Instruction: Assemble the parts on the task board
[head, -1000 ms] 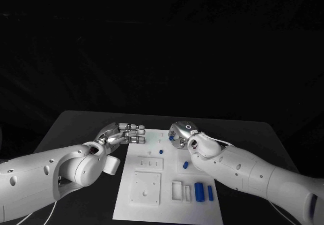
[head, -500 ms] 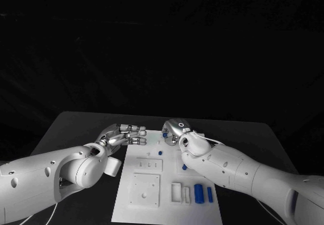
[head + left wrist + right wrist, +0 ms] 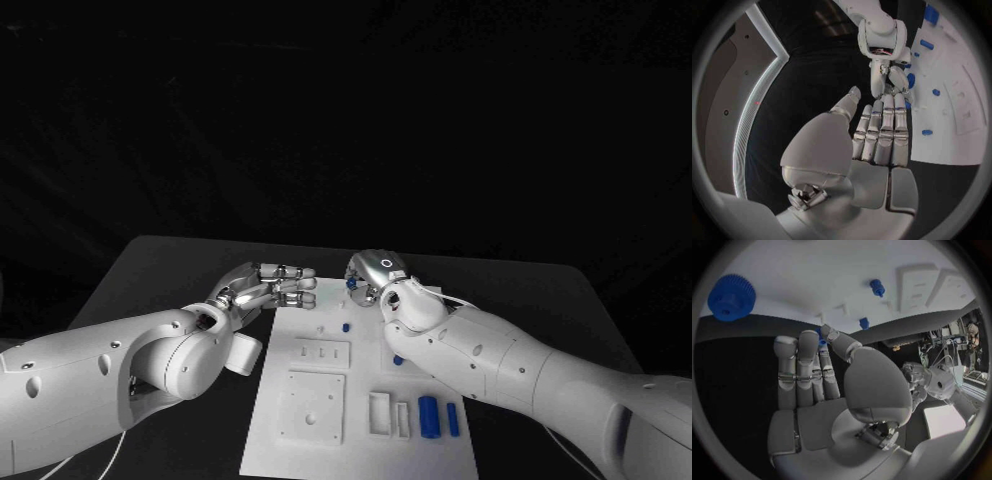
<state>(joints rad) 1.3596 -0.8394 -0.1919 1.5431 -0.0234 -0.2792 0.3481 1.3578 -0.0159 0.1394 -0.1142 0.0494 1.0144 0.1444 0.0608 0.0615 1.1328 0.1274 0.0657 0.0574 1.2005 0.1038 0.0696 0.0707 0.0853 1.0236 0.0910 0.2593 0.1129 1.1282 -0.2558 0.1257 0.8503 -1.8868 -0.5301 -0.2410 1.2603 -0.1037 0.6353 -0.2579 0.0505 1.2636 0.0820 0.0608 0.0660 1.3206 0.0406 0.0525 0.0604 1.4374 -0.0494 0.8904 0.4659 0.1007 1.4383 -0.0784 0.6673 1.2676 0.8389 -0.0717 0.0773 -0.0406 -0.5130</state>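
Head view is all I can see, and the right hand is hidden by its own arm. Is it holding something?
Observer: Yes. In the right wrist view, the right hand pinches a small blue part between its thumb and a finger.
Operator: Is there anything big and blue near it?
Observer: A blue gear lies on the board, apart from that hand.
Operator: And the left hand?
Observer: The left wrist view shows the left hand with its fingers straight and nothing in it.
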